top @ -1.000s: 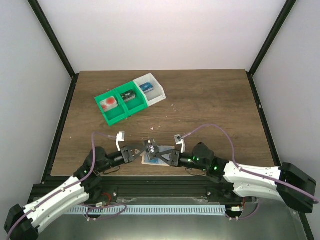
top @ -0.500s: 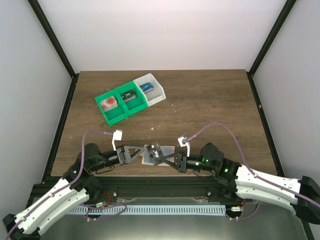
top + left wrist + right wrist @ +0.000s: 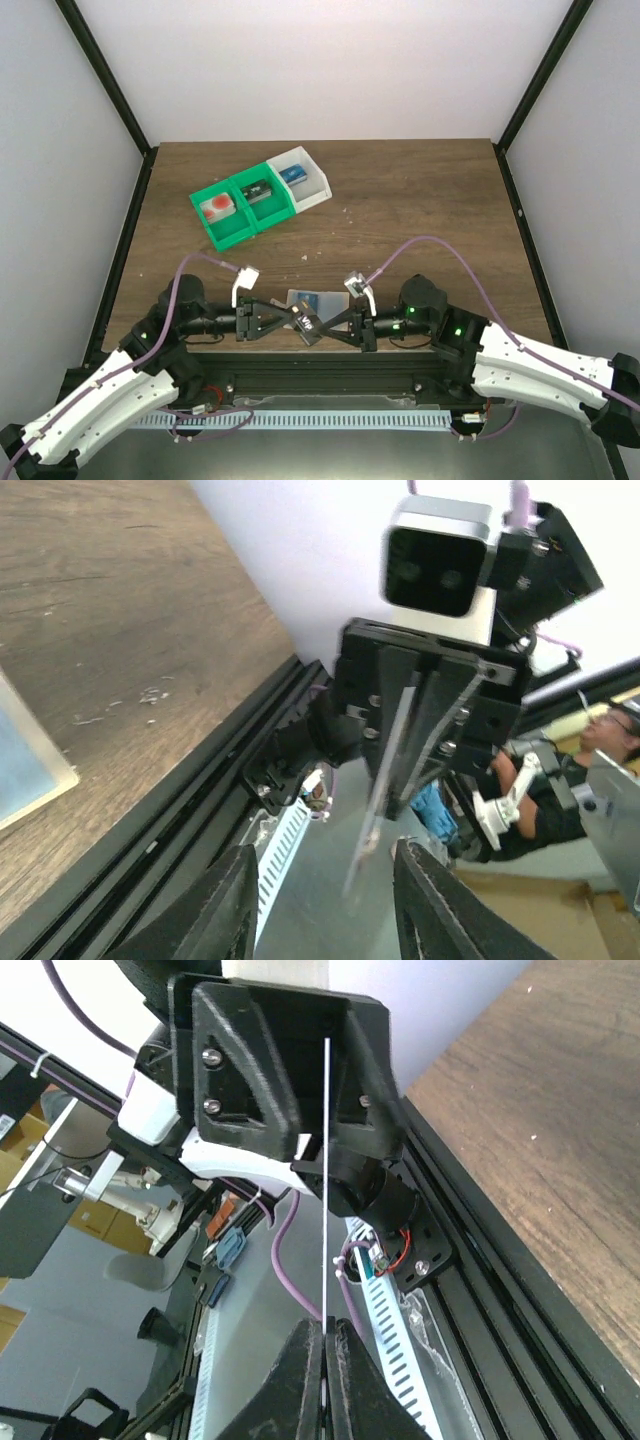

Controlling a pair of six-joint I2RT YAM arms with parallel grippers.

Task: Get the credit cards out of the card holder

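Right wrist view: right gripper [image 3: 325, 1332] is clamped fully down on one end of a card [image 3: 327, 1180], seen edge-on as a thin pale line running straight away from the fingers. Left wrist view: left gripper [image 3: 325, 868] has its jaws partly apart and holds nothing. The card's free end sits about level with its fingertips, in the gap, touching neither finger as far as I can tell. Top view: the two grippers meet nose to nose just on the near side of the holder [image 3: 325, 300], with the card lifted off the table [image 3: 420, 200] there and clear of the holder. The holder lies flat, and whether more cards sit inside is too small to tell. Handling judgement: the card looks very light, thin, stiff yet springy, with slick faces, so a shallow pinch could let it swivel or slide out. It is best taken across both flat faces, well in from an edge, not at a corner. The left jaws should close squarely on the free end before the right lets go, to avoid a drop.
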